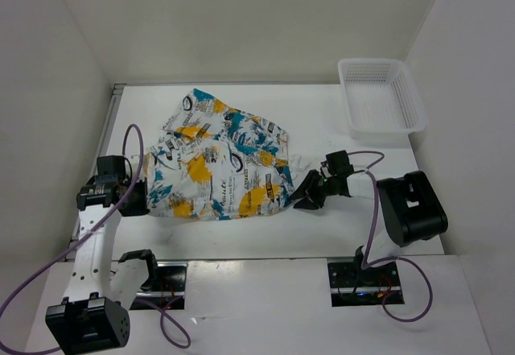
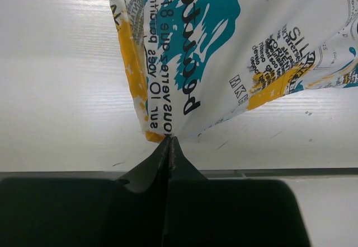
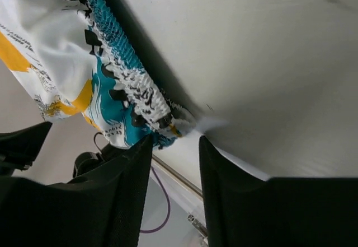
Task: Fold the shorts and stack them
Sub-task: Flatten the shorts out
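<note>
Counting one heap of printed shorts point(image 1: 213, 166) lying mid-frame; can't tell if it's holding one pair or more. One white mesh basket point(image 1: 378, 101) is sitting upper right. Two arms are showing: left arm point(image 1: 96, 242) at lower left, right arm point(image 1: 410, 210) at right. Two grippers are showing: left gripper point(image 1: 139, 197) and right gripper point(image 1: 306, 195). Two purple cables are trailing: left cable point(image 1: 142, 150) and right cable point(image 1: 375, 210). One table point(image 1: 322, 121) is carrying it all.

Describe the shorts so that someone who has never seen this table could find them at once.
Start at the white table. Near its middle, left of the white mesh basket, lie the shorts. They are the only soft, colourful thing: white cloth with teal and yellow patches and dark lettering.
</note>
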You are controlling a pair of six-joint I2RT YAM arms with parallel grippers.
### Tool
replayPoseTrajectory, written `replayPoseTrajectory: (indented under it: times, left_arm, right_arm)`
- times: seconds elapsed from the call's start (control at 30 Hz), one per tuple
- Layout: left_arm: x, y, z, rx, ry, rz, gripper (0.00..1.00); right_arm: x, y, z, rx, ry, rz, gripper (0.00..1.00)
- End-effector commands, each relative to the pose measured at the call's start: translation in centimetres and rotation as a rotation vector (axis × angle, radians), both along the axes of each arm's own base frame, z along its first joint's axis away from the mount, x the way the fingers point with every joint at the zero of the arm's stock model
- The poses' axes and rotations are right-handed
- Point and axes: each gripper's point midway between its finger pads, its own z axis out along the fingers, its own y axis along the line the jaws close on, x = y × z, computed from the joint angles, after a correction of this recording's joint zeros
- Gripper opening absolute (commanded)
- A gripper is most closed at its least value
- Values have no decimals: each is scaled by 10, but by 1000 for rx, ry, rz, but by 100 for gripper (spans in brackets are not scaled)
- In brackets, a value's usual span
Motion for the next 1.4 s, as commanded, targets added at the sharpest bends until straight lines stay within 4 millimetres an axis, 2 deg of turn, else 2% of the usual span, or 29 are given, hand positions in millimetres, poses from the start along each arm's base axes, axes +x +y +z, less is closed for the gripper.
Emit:
replayPoseTrajectory:
  times: [0.0, 0.1, 0.13, 0.2, 0.23, 0.27, 0.3, 0.33, 0.4, 0.43, 0.53, 0.57, 0.6, 0.67, 0.7, 0.73, 0.77, 0.8, 0.83, 0.87, 0.9, 0.93, 0.97, 1.03, 1.07, 1.17, 1.23, 1.33, 1.37]
  left_arm:
    - [5, 0, 12, 3, -27, -8, 0]
    - [12, 0, 12, -1, -47, -12, 0]
    - [17, -3, 17, -17, -70, -23, 0]
    - [33, -4, 20, -33, -92, -34, 0]
    - [48, -5, 19, -52, -104, -46, 0]
    - [59, -6, 22, -64, -121, -54, 0]
    - [75, -3, 34, -55, -156, -56, 0]
    - [96, -2, 34, -71, -164, -66, 0]
    - [125, 6, 48, -62, -200, -59, 0]
    - [157, 12, 73, -72, -257, -67, 0]
    - [206, 20, 118, -77, -364, -86, 0]
    - [224, 25, 163, -47, -471, -95, 0]
    - [230, 28, 179, -42, -509, -94, 0]
    - [233, 27, 204, -56, -572, -117, 0]
    - [232, 30, 205, -65, -575, -115, 0]
    - [226, 26, 205, -74, -579, -124, 0]
    - [220, 20, 198, -96, -565, -136, 0]
    - [206, 15, 175, -114, -536, -139, 0]
    - [196, 10, 157, -133, -511, -143, 0]
    - [186, 5, 138, -154, -480, -146, 0]
    - [175, 2, 126, -154, -480, -146, 0]
    - [153, -8, 74, -210, -372, -141, 0]
    - [144, -13, 57, -233, -348, -146, 0]
    - [131, -19, 35, -246, -342, -152, 0]
    - [118, -21, 12, -257, -283, -136, 0]
    - [113, -20, -4, -264, -227, -119, 0]
    - [123, -26, 1, -280, -225, -151, 0]
    - [162, -40, 10, -282, -221, -224, 0]
    - [172, -46, -1, -297, -171, -237, 0]
  right_arm:
    - [17, 20, 5, 24, -49, 11, 43]
    - [43, 26, 12, 3, -101, 0, 24]
    - [60, 27, 22, -17, -137, -5, 19]
    - [77, 27, 29, -51, -175, 11, 5]
    - [96, 28, 48, -65, -225, 6, 2]
    - [107, 26, 54, -77, -243, 0, 0]
    - [119, 21, 59, -96, -265, -5, 0]
    - [140, 21, 81, -90, -311, -13, 0]
    - [165, 12, 101, -93, -354, -41, 0]
    - [188, 11, 127, -89, -421, -45, 0]
    - [218, 0, 179, -112, -533, -64, 0]
    - [221, -3, 186, -134, -539, -72, 0]
    - [229, -9, 203, -141, -569, -93, 0]
    - [223, -14, 222, -167, -617, -93, 0]
    - [221, -24, 218, -197, -612, -107, 0]
    - [212, -25, 227, -201, -639, -101, 0]
    - [205, -29, 221, -217, -622, -108, 0]
    - [193, -35, 199, -251, -579, -107, 0]
    - [183, -38, 189, -266, -557, -111, 0]
    - [161, -44, 168, -288, -510, -111, 0]
    - [153, -52, 155, -306, -491, -125, 0]
    - [141, -55, 141, -320, -458, -124, 0]
    - [122, -62, 116, -332, -403, -124, 0]
    - [107, -63, 92, -336, -352, -124, 0]
    - [93, -63, 73, -331, -298, -118, 0]
    - [76, -65, 49, -342, -235, -106, 0]
    - [72, -68, 41, -358, -221, -96, 0]
    - [72, -70, 37, -379, -225, -80, 0]
    - [75, -70, 37, -382, -232, -72, 0]
